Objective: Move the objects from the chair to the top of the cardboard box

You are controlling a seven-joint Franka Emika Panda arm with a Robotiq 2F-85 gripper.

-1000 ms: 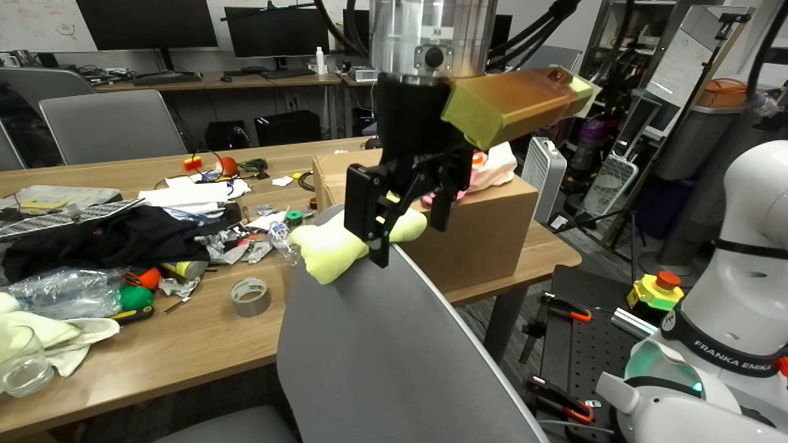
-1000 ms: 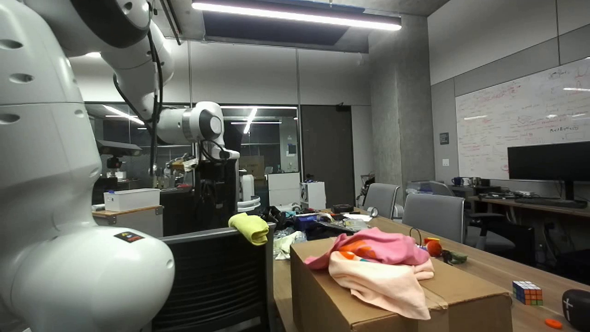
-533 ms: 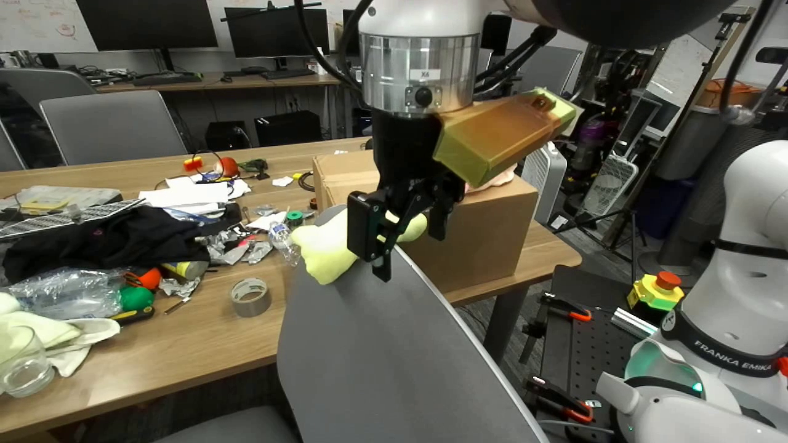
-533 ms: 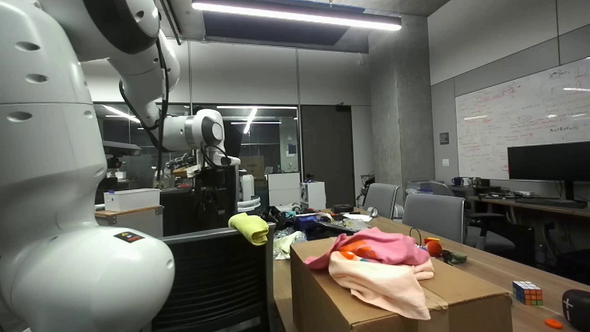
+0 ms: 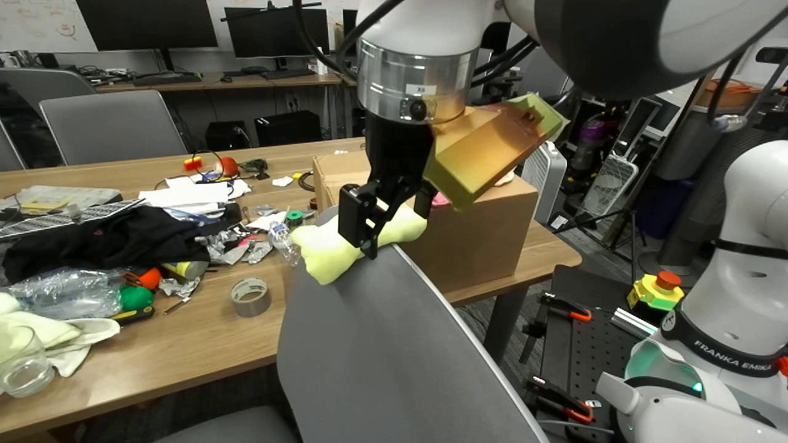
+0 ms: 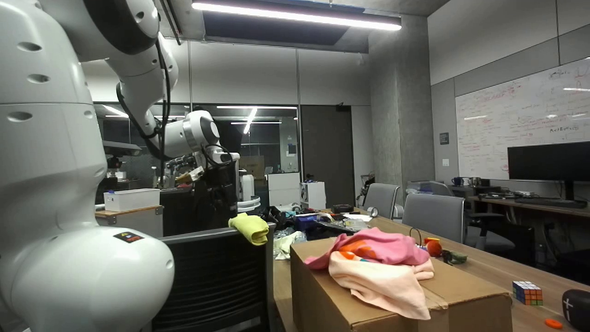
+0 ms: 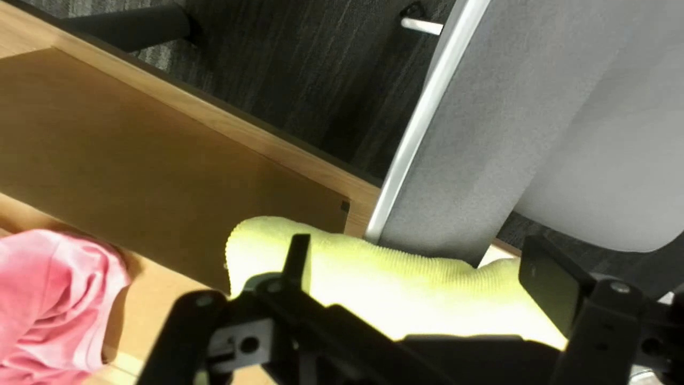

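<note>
A yellow cloth (image 5: 329, 249) lies draped over the top edge of the grey chair back (image 5: 381, 344). It also shows in an exterior view (image 6: 251, 228) and in the wrist view (image 7: 406, 294). My gripper (image 5: 397, 229) is open at the cloth, tilted. In the wrist view its two fingers (image 7: 425, 272) stand wide apart with the cloth between and below them; I cannot tell whether they touch it. The cardboard box (image 6: 318, 295) stands on the table beside the chair. A pink and peach cloth (image 6: 378, 249) lies on its top, also in the wrist view (image 7: 53, 299).
The wooden table (image 5: 203, 363) bears clutter: a tape roll (image 5: 250, 297), a black cloth (image 5: 111, 240), plastic bags and a glass (image 5: 24, 363). A Rubik's cube (image 6: 528, 293) and a black speaker (image 6: 576, 309) stand near the box. An emergency stop (image 5: 655, 290) is by the robot base.
My wrist has moved sideways and tilted over the chair back. The fingers have shifted slightly left in an exterior view. The yellow cloth, chair and box have not moved.
</note>
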